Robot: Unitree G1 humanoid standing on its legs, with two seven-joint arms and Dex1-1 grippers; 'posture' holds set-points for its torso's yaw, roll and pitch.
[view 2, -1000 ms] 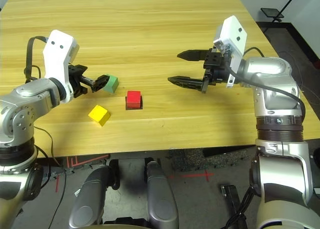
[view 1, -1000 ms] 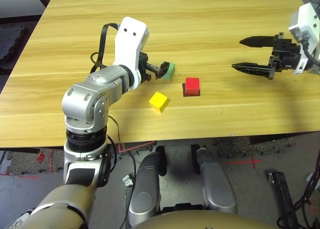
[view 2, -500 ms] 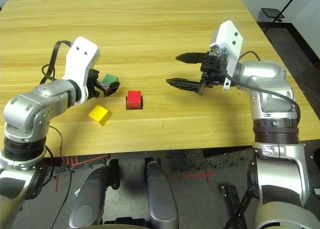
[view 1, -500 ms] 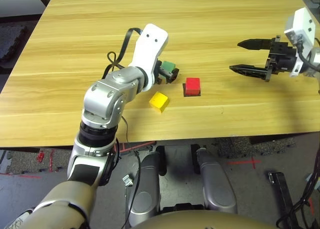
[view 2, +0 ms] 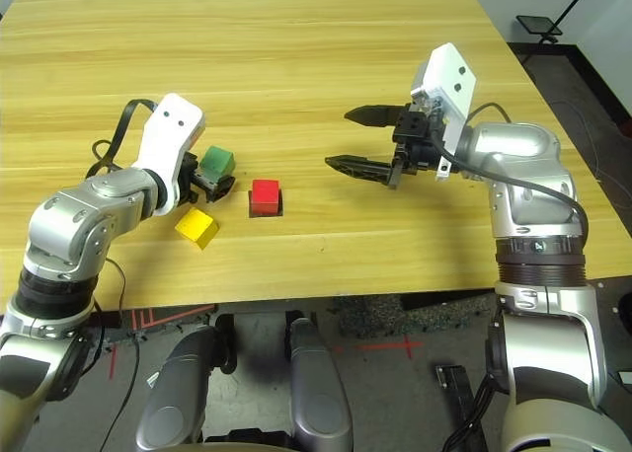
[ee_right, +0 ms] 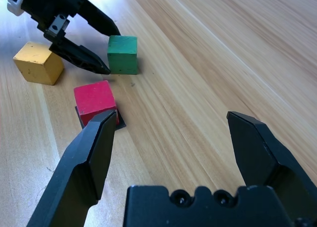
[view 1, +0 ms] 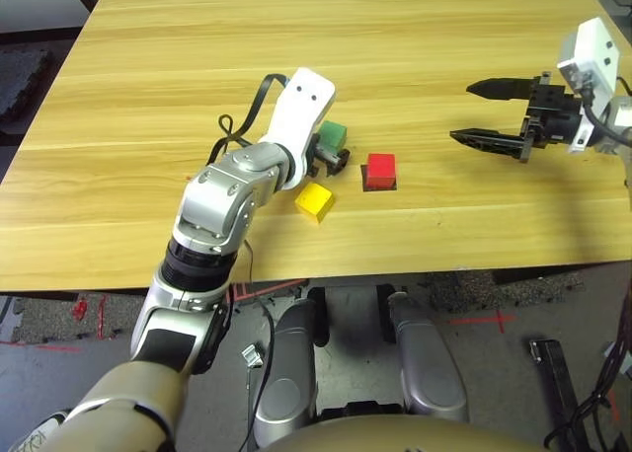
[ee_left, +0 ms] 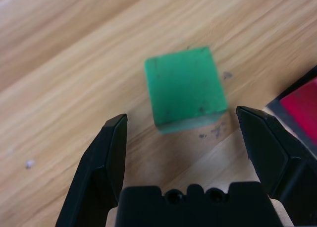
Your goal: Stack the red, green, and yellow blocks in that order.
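Three blocks sit on the table (view 1: 474, 37), none stacked: in the left eye view, red (view 1: 381, 170) is on the black patch (view 1: 380, 188), with yellow (view 1: 315, 202) to its left and a little nearer, and green (view 1: 333, 135) to its left and farther off. The left gripper (view 1: 337, 160) is low at green's near side, while the right gripper (view 1: 480, 114) hangs well to the right of red, its fingers spread and nothing between them. The right eye view gives the same layout, with yellow just nearer than the left gripper. In the left wrist view, that gripper's fingers are wide apart, green lying ahead of their tips and roughly in line with the gap, not yet pinched. The right wrist view shows the right gripper's own fingers spread too, and the left one's tips close to green. The step in hand looks to be picking up green, red already serving as the base. Next, the left gripper likely needs to move forward until green is well between its fingers, close squarely, lift clear of red, then set green flat on it, leaving yellow for last.
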